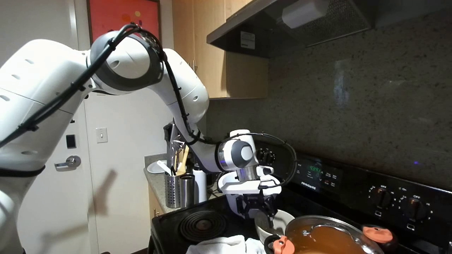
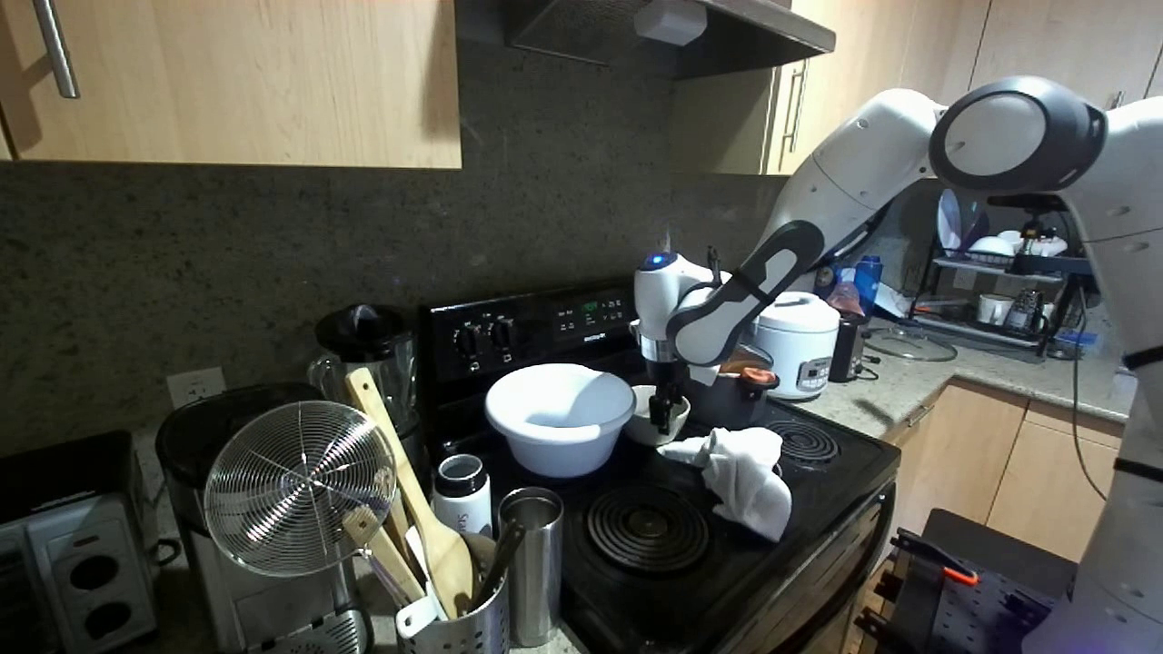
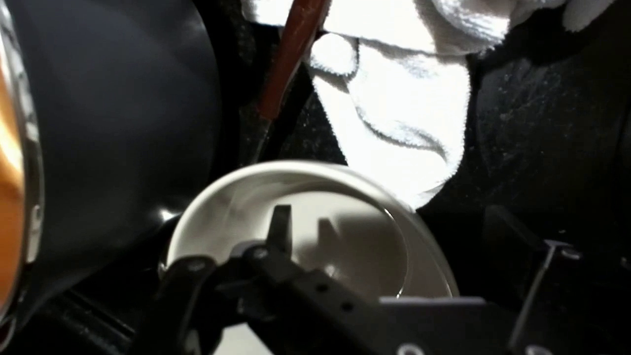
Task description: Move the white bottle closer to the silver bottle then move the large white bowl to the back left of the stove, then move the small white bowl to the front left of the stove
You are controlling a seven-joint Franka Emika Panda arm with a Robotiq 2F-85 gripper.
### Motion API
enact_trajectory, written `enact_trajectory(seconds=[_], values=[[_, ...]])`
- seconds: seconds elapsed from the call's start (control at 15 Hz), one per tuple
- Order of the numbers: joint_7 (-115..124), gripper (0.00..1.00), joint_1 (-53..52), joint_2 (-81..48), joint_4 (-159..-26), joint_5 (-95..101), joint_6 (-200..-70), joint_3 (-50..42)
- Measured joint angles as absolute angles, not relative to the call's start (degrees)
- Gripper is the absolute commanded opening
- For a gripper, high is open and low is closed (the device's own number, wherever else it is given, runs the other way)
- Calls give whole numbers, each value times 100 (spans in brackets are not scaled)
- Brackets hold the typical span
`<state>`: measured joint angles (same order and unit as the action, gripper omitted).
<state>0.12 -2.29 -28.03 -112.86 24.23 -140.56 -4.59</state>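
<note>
Already two moves look done: white bottle (image 2: 462, 505) just beside the silver bottle (image 2: 535, 568), large white bowl (image 2: 559, 445) at the back left corner of the stove (image 2: 700, 572). The small white bowl (image 3: 352, 236), near the back edge, awaits moving front left; spread fingers (image 3: 280, 226), dimly seen, seem astride its rim.

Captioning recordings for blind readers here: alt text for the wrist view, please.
The open end effector straddles the rim of the small white bowl, one finger over its inside, the other beyond the edge. A dark pot stands at left; a white cloth lies toward the top.
</note>
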Motion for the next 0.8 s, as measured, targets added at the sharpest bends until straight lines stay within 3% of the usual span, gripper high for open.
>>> enact_trajectory(seconds=[0.47,0.6,0.8], values=[[12,13,-130,-2942,-11283,2302,-14115,-450],[12,5,-134,-2951,-11276,2251,-14184,-403],[12,4,-159,-2976,-11240,2198,-14317,-339]])
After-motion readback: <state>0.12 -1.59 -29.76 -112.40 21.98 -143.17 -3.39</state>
